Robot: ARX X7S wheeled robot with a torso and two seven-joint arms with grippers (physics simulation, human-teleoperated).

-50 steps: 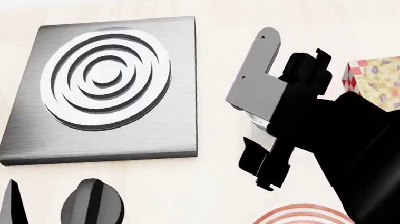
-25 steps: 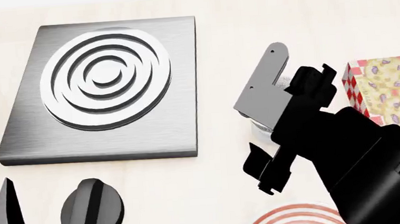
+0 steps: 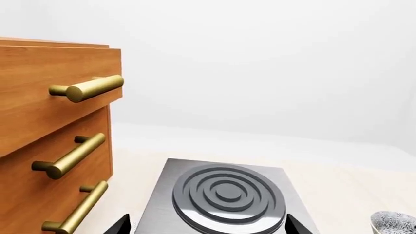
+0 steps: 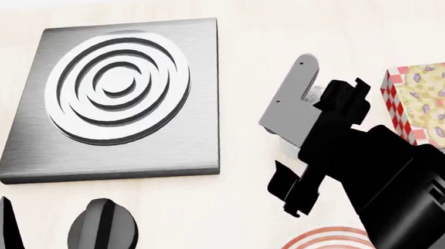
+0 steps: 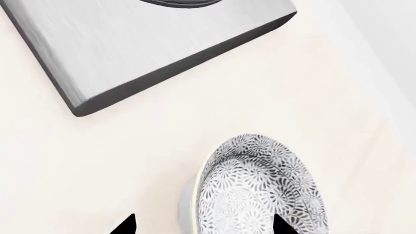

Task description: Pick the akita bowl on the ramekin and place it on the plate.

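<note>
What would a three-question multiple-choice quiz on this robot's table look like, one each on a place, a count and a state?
1. Where does the patterned bowl sit?
A. on the burner plate
B. on a white cup
C. on the red-ringed plate

2. How many brass handles show on the wooden drawers?
A. one
B. three
C. five

3. How does the right pincer stand?
A. open astride the bowl's rim
C. shut above the burner
B. out of view

Answers: 1 B, the ramekin rim peeks out beneath the bowl. 2 B, three bars appear in the left wrist view. 3 A, its tips straddle the bowl's rim.
</note>
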